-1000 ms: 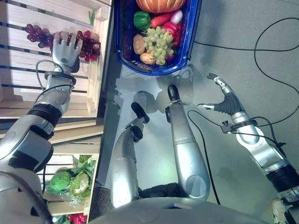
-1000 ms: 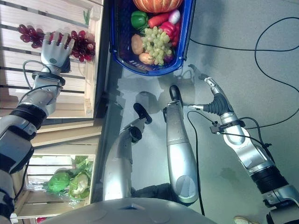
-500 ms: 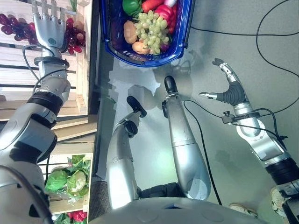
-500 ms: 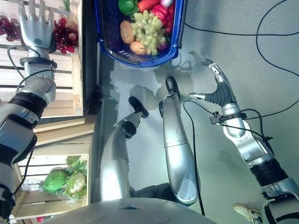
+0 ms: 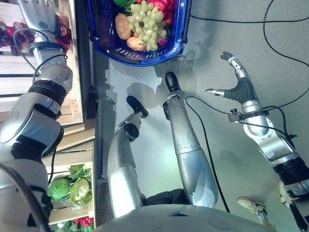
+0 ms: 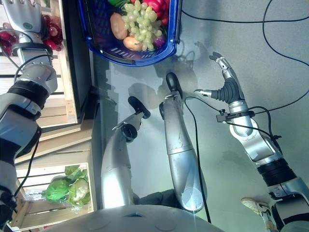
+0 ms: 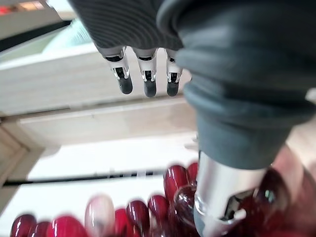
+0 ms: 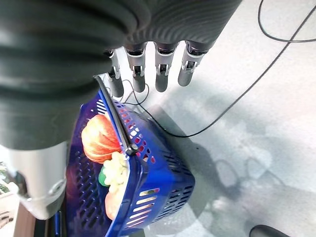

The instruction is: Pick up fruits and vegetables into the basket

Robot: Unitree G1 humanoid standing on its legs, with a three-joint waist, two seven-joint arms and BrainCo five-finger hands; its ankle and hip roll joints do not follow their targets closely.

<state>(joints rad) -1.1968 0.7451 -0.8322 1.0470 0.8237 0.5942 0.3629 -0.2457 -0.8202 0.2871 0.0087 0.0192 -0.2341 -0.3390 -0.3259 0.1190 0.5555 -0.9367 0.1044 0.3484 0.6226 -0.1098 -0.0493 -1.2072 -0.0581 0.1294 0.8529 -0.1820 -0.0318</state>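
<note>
Left wrist view puts my left hand (image 7: 148,74) over the red grapes (image 7: 148,217) in the wooden crate (image 5: 72,63) — fingers straight, grapes just beneath, thumb touching them. My right hand (image 5: 239,87) hangs spread beside the blue basket (image 5: 181,34) — green grapes (image 5: 147,21) already inside.

Wooden crates (image 5: 19,72) stand at the left above the grey floor (image 5: 227,43); a shoe (image 5: 256,209) shows near right.

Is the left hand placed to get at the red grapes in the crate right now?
Probably yes. The left hand is right over the red grapes in the wooden crate, its fingers straight, and nothing lies between them.
</note>
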